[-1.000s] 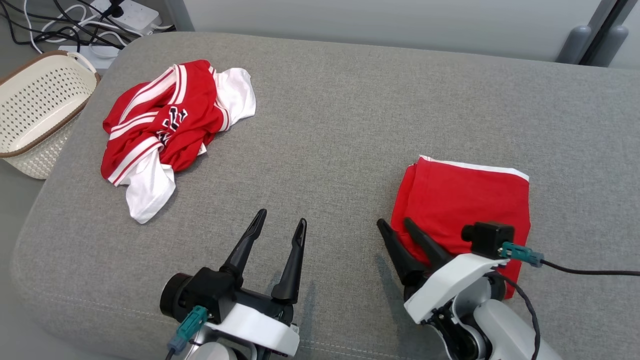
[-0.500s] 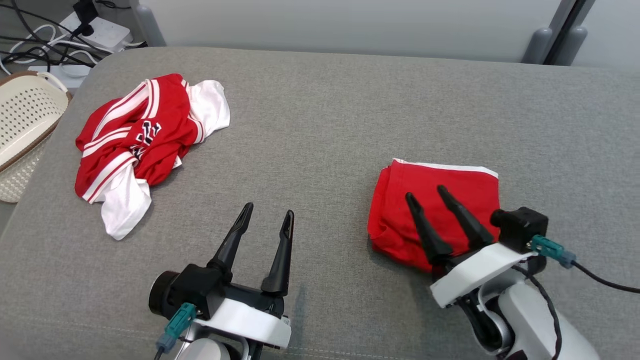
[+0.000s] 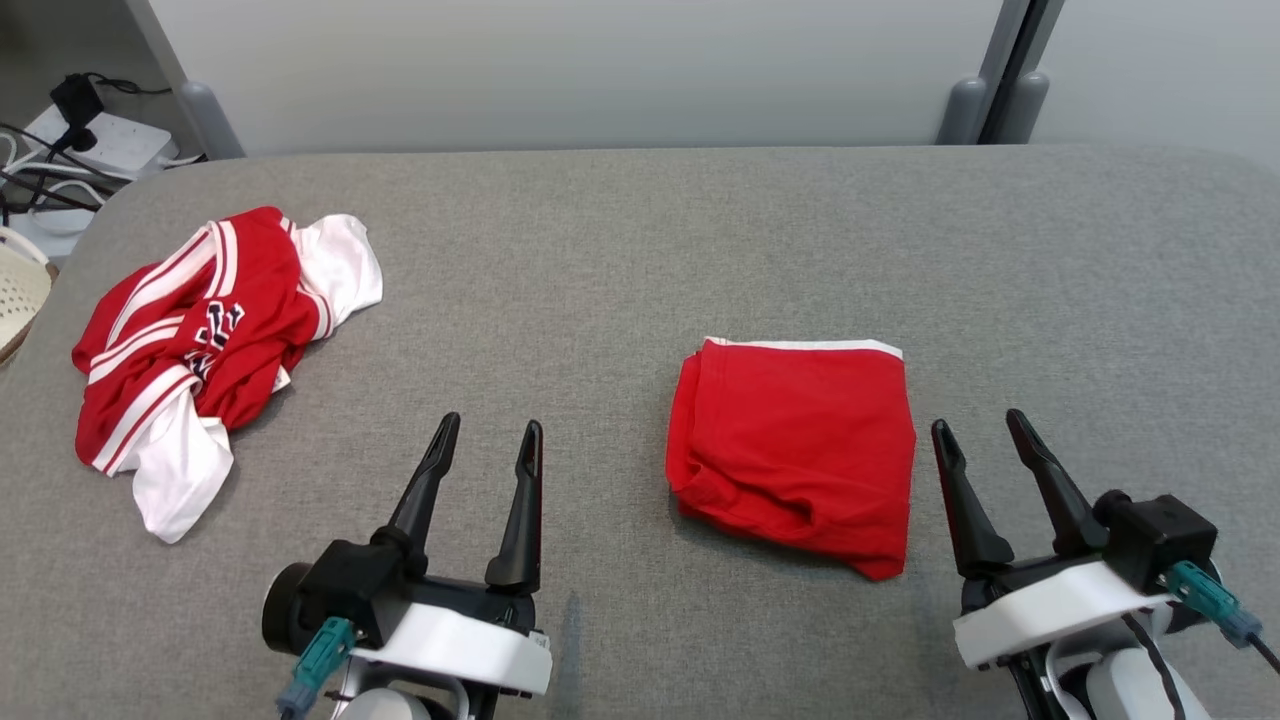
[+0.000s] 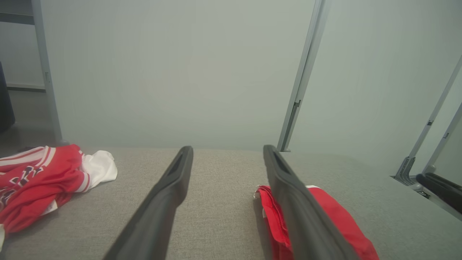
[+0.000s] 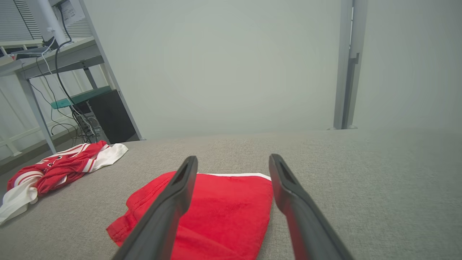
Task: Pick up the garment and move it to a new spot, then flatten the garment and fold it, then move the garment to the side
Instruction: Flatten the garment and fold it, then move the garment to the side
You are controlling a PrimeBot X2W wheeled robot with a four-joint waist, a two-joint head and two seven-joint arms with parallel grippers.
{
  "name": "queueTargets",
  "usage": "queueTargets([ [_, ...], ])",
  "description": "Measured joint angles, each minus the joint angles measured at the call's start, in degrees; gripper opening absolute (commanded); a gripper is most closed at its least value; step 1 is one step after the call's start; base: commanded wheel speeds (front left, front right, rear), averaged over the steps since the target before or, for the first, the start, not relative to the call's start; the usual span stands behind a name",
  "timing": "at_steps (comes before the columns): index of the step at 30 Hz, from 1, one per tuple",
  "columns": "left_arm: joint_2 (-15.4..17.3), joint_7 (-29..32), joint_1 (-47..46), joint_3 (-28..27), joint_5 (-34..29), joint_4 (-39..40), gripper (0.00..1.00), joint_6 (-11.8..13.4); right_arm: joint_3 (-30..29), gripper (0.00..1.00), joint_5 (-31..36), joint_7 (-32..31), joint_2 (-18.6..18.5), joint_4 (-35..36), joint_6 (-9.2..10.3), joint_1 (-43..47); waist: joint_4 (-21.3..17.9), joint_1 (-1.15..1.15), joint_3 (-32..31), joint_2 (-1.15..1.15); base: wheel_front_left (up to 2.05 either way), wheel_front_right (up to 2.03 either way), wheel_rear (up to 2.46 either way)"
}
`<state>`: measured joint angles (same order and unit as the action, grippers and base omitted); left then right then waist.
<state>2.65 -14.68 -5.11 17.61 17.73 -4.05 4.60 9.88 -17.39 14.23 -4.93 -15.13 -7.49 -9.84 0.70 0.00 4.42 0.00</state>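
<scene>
Dark lettering on the crumpled red-and-white jersey [image 3: 205,345], too creased for reading.

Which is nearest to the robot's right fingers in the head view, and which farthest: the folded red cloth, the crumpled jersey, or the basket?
1. Folded red cloth, just left of the right fingers.
2. Crumpled jersey, far left on the grey cushion.
3. Basket, at the left edge, beyond the jersey.
</scene>
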Motion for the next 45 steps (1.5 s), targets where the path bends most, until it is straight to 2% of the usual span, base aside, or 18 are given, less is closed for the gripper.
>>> queueTargets([
  [10,0.02,0.0,6.46,-4.23,-0.65,0.46,1.0,-0.08,-3.97,1.0,0.8,0.0,0.89,2.92,0.01,8.34,-2.39,0.0,-3.99,0.0,0.0,0.0,0.0],
  [13,0.08,0.0,8.43,-6.38,-1.93,1.13,1.0,-0.08,-4.35,1.0,0.78,0.0,0.84,2.94,0.0,9.59,-3.01,0.0,-4.96,0.0,0.0,0.0,0.0],
  [18,0.14,0.0,10.87,-8.05,-8.84,2.1,1.0,-0.26,-5.5,1.0,0.71,0.0,0.85,3.32,0.0,10.81,-3.43,0.0,-5.95,0.0,0.0,0.0,0.0],
  [25,0.16,0.0,13.27,-11.31,-8.53,1.92,1.0,-1.13,-5.67,1.0,0.63,0.0,1.16,3.2,0.01,12.85,-2.73,0.0,-6.42,0.0,0.0,0.0,0.0],
  [39,0.13,0.0,13.27,-10.72,-9.14,1.48,1.0,-1.58,-5.53,1.0,0.08,0.0,1.64,1.85,0.0,12.85,-1.76,0.0,-6.5,0.0,0.0,0.0,0.0],
  [41,0.14,0.0,13.27,-10.43,-9.14,1.47,1.0,-1.55,-5.17,1.0,-3.21,0.0,1.82,-0.52,0.0,12.67,-1.64,0.0,-6.28,0.0,0.0,0.0,0.0],
  [45,0.13,0.0,13.1,-9.31,-10.16,0.98,1.0,-1.53,-2.12,1.0,-14.64,-0.01,2.33,-8.81,0.01,9.83,-1.28,0.0,-5.39,0.0,0.0,0.0,0.0],
])
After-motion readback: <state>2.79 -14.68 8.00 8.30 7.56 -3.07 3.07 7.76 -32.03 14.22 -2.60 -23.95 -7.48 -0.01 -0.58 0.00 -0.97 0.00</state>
